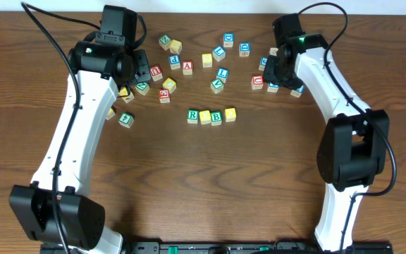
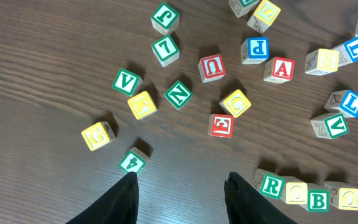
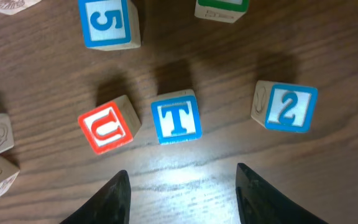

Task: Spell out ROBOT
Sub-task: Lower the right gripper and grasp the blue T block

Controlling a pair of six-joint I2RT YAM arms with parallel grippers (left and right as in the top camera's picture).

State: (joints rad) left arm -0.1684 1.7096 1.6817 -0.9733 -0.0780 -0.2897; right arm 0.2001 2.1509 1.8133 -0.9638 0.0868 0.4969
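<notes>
The right gripper (image 3: 182,175) is released, with nothing between its black fingers (image 3: 114,199). Just ahead of the gap, apart from both tips, sits the blue-printed wooden T cube (image 3: 176,117). A red-printed U cube (image 3: 109,124) lies close beside it, and a blue-printed 2 cube (image 3: 286,107) lies ahead of the other finger. The left gripper (image 2: 181,182) is spread and empty. Just beside one of its fingertips starts the row of green-printed R cube (image 2: 271,185), yellow cube (image 2: 296,191), green-printed B cube (image 2: 317,200) and second yellow cube (image 2: 348,199)
</notes>
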